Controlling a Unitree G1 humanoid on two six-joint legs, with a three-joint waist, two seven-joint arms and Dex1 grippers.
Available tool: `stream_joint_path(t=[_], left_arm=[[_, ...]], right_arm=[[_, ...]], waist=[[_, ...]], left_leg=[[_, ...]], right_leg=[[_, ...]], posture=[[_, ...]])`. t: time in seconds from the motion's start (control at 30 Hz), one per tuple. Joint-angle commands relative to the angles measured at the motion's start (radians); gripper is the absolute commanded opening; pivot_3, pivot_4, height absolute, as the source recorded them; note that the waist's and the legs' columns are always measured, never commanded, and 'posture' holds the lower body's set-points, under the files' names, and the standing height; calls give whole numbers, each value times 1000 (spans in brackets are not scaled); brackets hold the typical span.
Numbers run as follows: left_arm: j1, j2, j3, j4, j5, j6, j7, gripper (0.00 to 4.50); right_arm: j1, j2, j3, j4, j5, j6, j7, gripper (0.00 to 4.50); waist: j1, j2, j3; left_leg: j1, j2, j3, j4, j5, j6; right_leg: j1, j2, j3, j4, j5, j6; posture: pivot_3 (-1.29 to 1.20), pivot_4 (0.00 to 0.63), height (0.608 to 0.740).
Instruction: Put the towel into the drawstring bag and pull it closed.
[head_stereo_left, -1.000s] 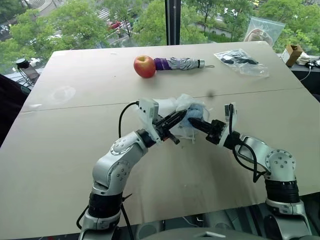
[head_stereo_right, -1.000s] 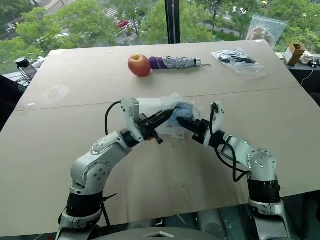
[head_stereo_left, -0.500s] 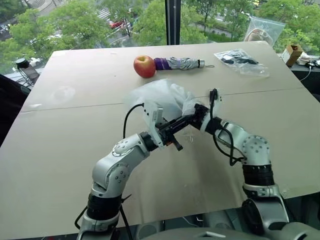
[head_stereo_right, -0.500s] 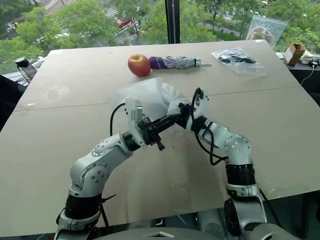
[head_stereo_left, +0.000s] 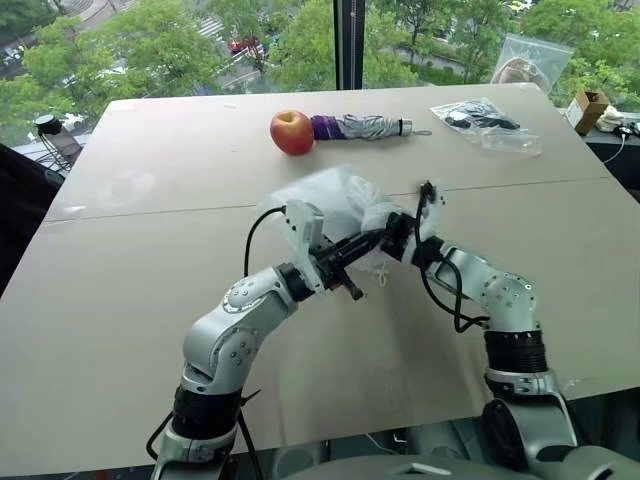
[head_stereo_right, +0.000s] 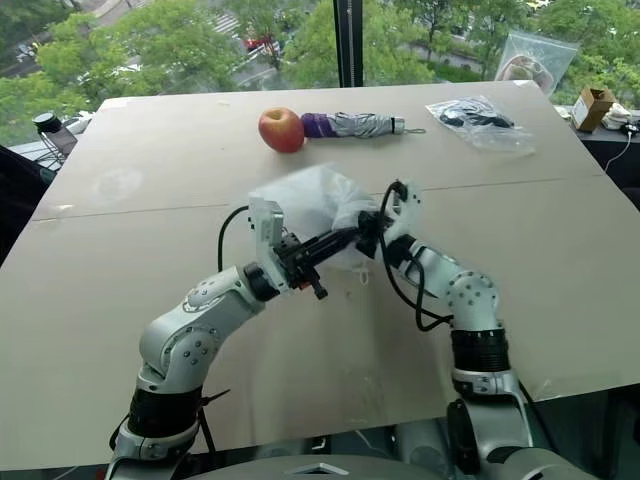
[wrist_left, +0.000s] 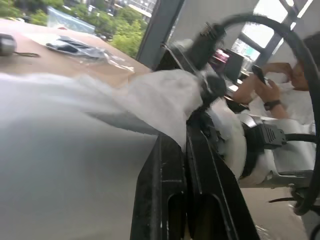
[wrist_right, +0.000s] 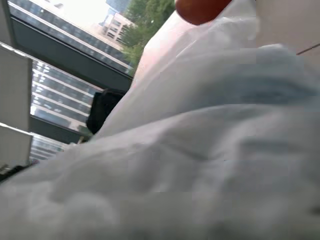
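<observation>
step: stuffing, I'd guess | drawstring bag held up mid-table, nearer the far edge | left gripper pinched on its mouth | right gripper at the opening — can't tell its grip | towel faintly inside | next: find cords — pull

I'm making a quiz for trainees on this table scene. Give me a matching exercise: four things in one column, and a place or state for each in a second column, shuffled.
Things:
1. apple
2. umbrella
3. drawstring bag
4. zip bag

Places or states:
A. held up off the table between the two arms
B. folded, lying just right of the apple
C. clear, holding dark items, far right of the table
D. red, at the umbrella's purple end

Pairs: 1-D, 2-B, 3-A, 4-C
</observation>
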Motion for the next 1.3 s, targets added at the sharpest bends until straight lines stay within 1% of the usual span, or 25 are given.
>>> stream_joint_path(t=[0.03,0.07,0.13,0.27,0.37,0.5,0.57,0.7,0.73,0.8,0.87,0.97,1.07,1.13,1.17,1.2,1.23,1.27,1.3], left_arm=[[-37,25,47,15,30,-61,-8,0],[-41,30,51,23,29,-63,-14,0],[-51,35,55,40,29,-70,-27,0],[-63,39,55,61,30,-78,-38,0],[-68,39,52,66,30,-78,-43,0],[-73,37,50,64,29,-75,-42,0],[-73,36,47,63,29,-72,-41,0],[-75,39,43,61,31,-69,-42,0],[-75,40,45,62,31,-68,-41,0],[-75,43,49,63,31,-67,-40,0],[-75,52,44,62,41,-68,-44,0],[-75,59,40,59,48,-67,-47,0],[-74,63,35,57,53,-66,-50,0],[-71,68,30,52,59,-66,-52,0],[-70,71,30,49,60,-65,-52,0],[-70,75,32,47,60,-64,-51,0],[-69,78,36,45,60,-63,-49,0],[-69,80,39,44,60,-63,-47,0],[-68,82,41,44,59,-62,-46,0]], right_arm=[[36,-90,-41,-102,-10,16,91,1567],[48,-125,-40,-118,-16,25,120,2141],[80,-213,-46,-155,7,71,199,2988],[130,-360,-57,-224,35,118,365,2988],[157,-425,-75,-273,33,102,473,2988],[173,-516,-21,-222,-241,-83,555,2988],[180,-553,45,-177,-383,-174,594,2988],[196,-613,198,-102,-654,-382,685,2988],[189,-610,223,-68,-710,-429,685,2988],[159,-560,239,13,-785,-509,649,2988],[130,-498,231,81,-817,-568,628,2988],[89,-447,253,179,-893,-639,636,2988],[28,-377,249,292,-929,-680,618,2988],[-2,-342,246,356,-947,-660,604,2988],[-9,-333,242,375,-951,-653,603,2499],[-8,-328,237,377,-940,-619,614,2490],[-1,-328,231,369,-924,-585,629,2186],[13,-332,227,355,-911,-552,646,1781],[29,-338,223,342,-905,-532,656,1221]], waist=[[-3,0,0],[-5,0,0],[-5,0,0],[-4,0,1],[-5,-1,1],[-3,-1,2],[-2,-2,2],[-2,-2,2],[-2,-2,2],[-4,-2,2],[-5,-2,3],[-3,-3,3],[-3,-3,3],[-4,-3,3],[-5,-3,3],[-5,-3,3],[-5,-3,3],[-4,-3,3],[-3,-3,3]], left_leg=[[0,0,0,0,0,0],[0,0,1,0,0,0],[0,0,2,0,0,0],[0,0,1,-1,0,0],[0,1,1,-1,0,0],[1,1,1,-1,0,0],[1,0,1,-1,0,0],[1,0,3,0,0,0],[1,0,4,0,0,0],[1,0,6,0,0,0],[1,0,7,0,0,0],[2,0,7,0,0,0],[2,0,8,0,0,0],[3,0,8,0,0,0],[3,0,8,0,0,0],[3,1,8,0,0,0],[3,1,8,0,0,0],[3,1,8,0,0,0],[4,1,8,0,0,0]], right_leg=[[0,0,0,0,0,0],[0,0,1,-1,0,0],[0,0,1,-1,0,0],[0,0,1,-2,0,1],[0,1,1,-2,0,1],[0,1,1,-2,-2,4],[0,1,1,-2,-5,1],[0,0,2,-2,-5,0],[0,1,2,-1,-5,0],[0,1,2,-2,-3,3],[0,1,3,-1,-2,4],[0,2,3,0,-2,4],[0,1,3,0,0,1],[0,1,4,0,0,0],[0,1,4,0,0,0],[0,1,5,0,0,0],[0,1,5,1,0,0],[0,1,5,1,0,0],[0,1,5,1,0,0]], posture=[[0,150,740],[0,150,740],[0,150,740],[0,150,740],[0,150,740],[0,150,740],[0,150,740],[0,150,740],[0,150,740],[0,150,740],[0,150,740],[0,150,740],[0,150,740],[0,150,740],[0,150,740],[0,150,740],[0,150,740],[0,150,740],[0,150,740]])
